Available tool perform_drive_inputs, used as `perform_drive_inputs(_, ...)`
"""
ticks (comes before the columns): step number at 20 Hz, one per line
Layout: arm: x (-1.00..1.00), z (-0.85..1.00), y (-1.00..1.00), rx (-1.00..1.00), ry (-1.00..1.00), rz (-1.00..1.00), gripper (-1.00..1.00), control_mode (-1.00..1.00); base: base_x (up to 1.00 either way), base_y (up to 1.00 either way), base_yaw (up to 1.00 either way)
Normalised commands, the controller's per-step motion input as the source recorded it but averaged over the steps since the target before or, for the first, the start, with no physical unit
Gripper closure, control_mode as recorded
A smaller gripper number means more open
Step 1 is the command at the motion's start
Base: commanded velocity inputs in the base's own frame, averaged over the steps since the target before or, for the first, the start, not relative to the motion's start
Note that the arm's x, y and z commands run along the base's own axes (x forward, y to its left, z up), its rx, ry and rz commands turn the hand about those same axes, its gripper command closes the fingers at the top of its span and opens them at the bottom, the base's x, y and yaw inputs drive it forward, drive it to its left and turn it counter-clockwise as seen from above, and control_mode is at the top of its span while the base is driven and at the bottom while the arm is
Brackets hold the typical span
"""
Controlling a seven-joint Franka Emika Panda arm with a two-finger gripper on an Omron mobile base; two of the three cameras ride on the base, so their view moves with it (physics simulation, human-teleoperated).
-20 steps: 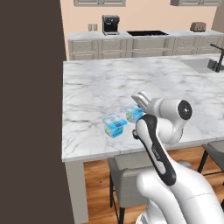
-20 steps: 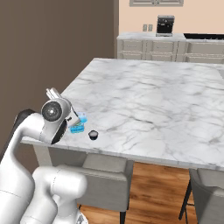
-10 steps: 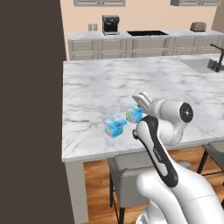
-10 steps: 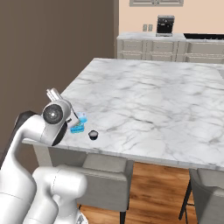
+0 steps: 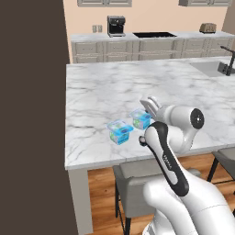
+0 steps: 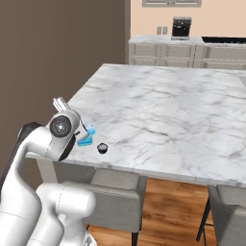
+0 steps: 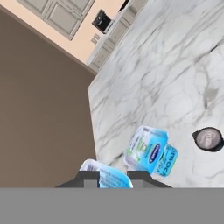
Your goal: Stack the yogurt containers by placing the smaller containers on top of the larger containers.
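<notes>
Left base view: the arm is reaching over the near edge of the marble desk [image 5: 101, 92]. The hand [image 5: 147, 110] is sitting low, right against a blue pack [image 5: 140, 119]. A second blue pack [image 5: 120, 131] is standing just beside it, nearer the desk's edge, apart from the hand. A coffee machine [image 5: 116, 25] is standing on the far counter.

Right base view: the hand [image 6: 82, 133] is showing just past the arm's round wrist joint, at the desk's near left corner. A blue pack [image 6: 87, 138] is peeking out beside it. The dark cup [image 6: 102, 148] is sitting upright on the desk, near the pack but not touching it, close to the front edge. It is resting on bare marble, not on any pack.

Hand view: the fingertips [image 7: 89, 176] are clenching on the rim of one pack [image 7: 107, 177], jaws nearly closed with the pack's edge between them. The second pack [image 7: 151, 153] is standing upright on the desk just past it. The cup [image 7: 209, 139], pale lid up, is standing off to the right, apart from both packs.
</notes>
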Motion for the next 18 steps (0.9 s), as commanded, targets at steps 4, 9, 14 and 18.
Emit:
perform_drive_inputs(4,0.00,-0.05,0.00,0.00,0.00,0.00,1.00,-1.00,0.00,0.00,0.00)
perform_drive_inputs(9,0.00,-0.15,0.00,0.00,0.00,0.00,1.00,-1.00,0.00,0.00,0.00)
perform_drive_inputs(14,0.09,-0.16,0.00,0.00,0.00,0.00,1.00,-1.00,0.00,0.00,0.00)
perform_drive_inputs(18,0.21,-0.12,0.00,0.01,-0.02,0.00,1.00,-1.00,0.00,0.00,0.00)
